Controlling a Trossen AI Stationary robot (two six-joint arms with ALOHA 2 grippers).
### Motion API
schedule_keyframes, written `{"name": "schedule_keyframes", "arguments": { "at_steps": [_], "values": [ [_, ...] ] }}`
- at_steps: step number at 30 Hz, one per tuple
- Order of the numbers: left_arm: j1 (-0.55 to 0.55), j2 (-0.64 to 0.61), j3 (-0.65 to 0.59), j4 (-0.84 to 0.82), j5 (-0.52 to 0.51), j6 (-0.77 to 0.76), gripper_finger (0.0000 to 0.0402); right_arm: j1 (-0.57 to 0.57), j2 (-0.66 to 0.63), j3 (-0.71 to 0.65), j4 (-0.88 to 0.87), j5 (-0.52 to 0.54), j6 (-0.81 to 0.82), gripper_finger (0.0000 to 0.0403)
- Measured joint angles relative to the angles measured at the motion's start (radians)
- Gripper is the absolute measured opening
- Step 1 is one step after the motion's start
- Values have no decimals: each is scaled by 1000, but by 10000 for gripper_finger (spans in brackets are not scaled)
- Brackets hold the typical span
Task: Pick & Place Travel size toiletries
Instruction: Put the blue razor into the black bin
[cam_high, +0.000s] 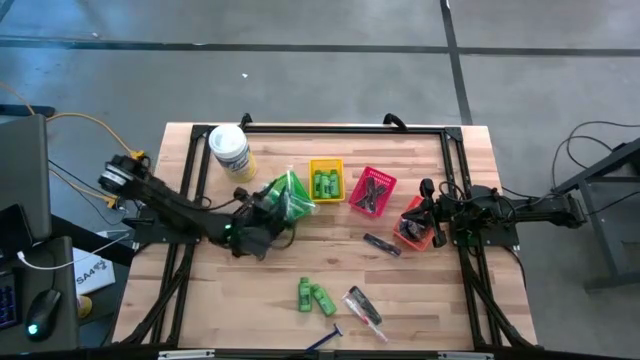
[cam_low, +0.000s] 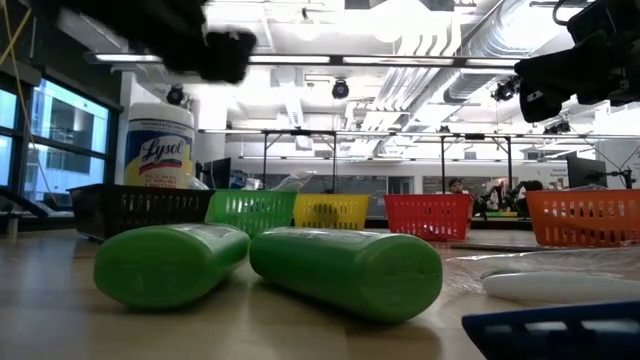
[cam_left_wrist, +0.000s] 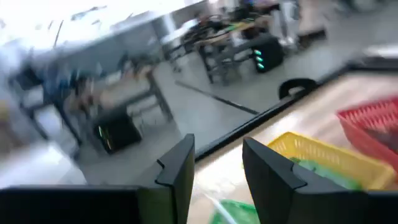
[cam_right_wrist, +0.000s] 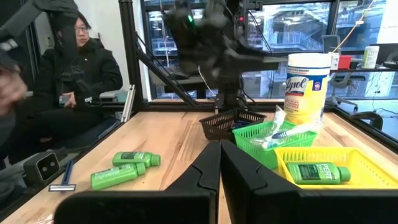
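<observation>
Two bright green mini bottles lie on their sides near the table's front edge, beside slim items in clear wrap and a blue-handled razor. A black comb lies in front of the red basket. More green bottles lie in the yellow basket, and a clear packet lies in the green basket. My left gripper stands above the table beside the green basket, open, with nothing between its fingers. My right gripper waits at the right by the orange basket, shut.
A white tub with a yellow label stands at the far left. A black basket sits under the left arm, and the red basket holds combs. A black frame rims the table. A person sits beyond the table.
</observation>
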Motion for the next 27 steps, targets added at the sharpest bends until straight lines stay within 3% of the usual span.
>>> {"name": "schedule_keyframes", "arguments": {
  "at_steps": [2, 6, 10, 14, 17, 22, 27],
  "values": [
    [-52, -63, 17, -3, 28, 251, 126, 0, 0, 0, 0, 0, 0, 5],
    [-166, -202, 26, -16, 273, 598, 87, 0, 0, 0, 0, 0, 0, 5],
    [-246, -361, 26, -150, 433, 653, 19, 0, 0, 0, -1, 0, 11, 5],
    [-261, -537, 26, -423, 627, 554, 9, 0, 0, 0, -1, 0, 14, 5],
    [-202, -651, -21, -494, 868, 520, 2, 0, 0, 0, 0, 3, 10, 5],
    [26, -740, -190, -313, 1216, 574, 1, 0, 0, 0, 7, 3, 15, 5],
    [252, -788, -350, -132, 1403, 527, 0, 0, 0, 0, 12, 3, 23, 5]
  ]
}}
